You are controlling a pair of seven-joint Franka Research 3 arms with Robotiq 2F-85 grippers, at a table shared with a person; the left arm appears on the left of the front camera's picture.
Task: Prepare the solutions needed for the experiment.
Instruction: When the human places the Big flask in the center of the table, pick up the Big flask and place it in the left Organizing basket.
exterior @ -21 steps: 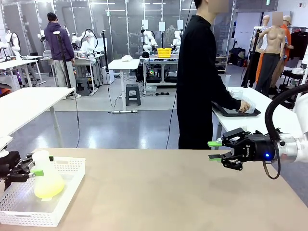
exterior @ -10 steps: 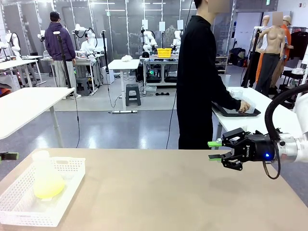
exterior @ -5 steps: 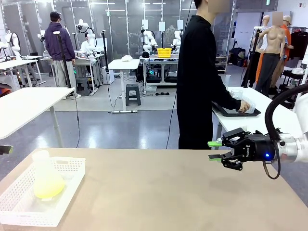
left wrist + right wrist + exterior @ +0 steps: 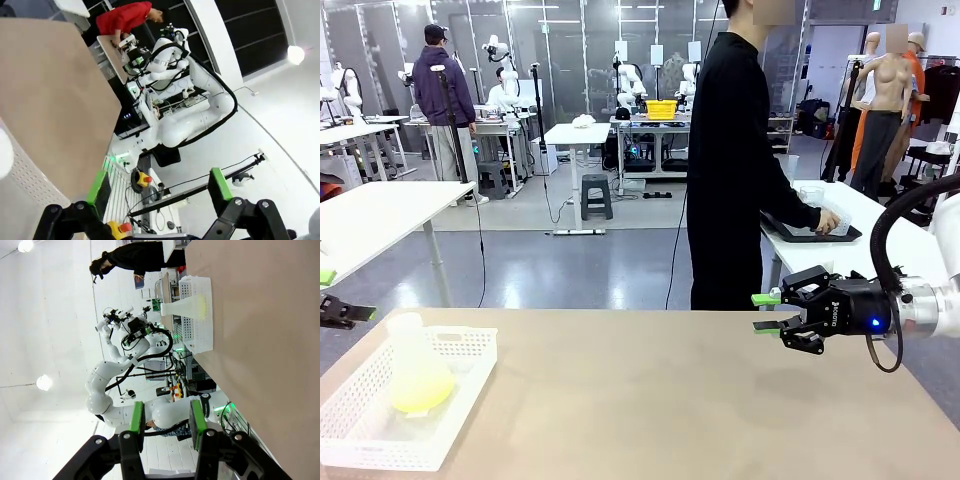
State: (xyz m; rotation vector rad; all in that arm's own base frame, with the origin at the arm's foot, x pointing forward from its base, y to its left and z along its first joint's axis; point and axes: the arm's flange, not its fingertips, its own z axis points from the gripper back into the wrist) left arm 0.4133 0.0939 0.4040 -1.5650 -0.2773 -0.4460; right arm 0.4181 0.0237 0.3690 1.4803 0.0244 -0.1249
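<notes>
At lower left, the solutions [image 4: 420, 398] pool in a flask standing in a white basket [image 4: 460, 410] on the table [image 4: 670, 400]. Left claw [image 4: 332, 296] spread, empty; right claw [image 4: 766, 313] part-spread, pinching nothing.

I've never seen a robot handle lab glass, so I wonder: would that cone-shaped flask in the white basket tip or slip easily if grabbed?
The flask probably resists tipping: its base is wide and the yellow-green liquid sits low. Its smooth sloping walls may slide between fingers, so the narrow neck seems the safer hold. It looks frosted and thin, so likely light and breakable. The basket walls should stop it sliding far.
</notes>
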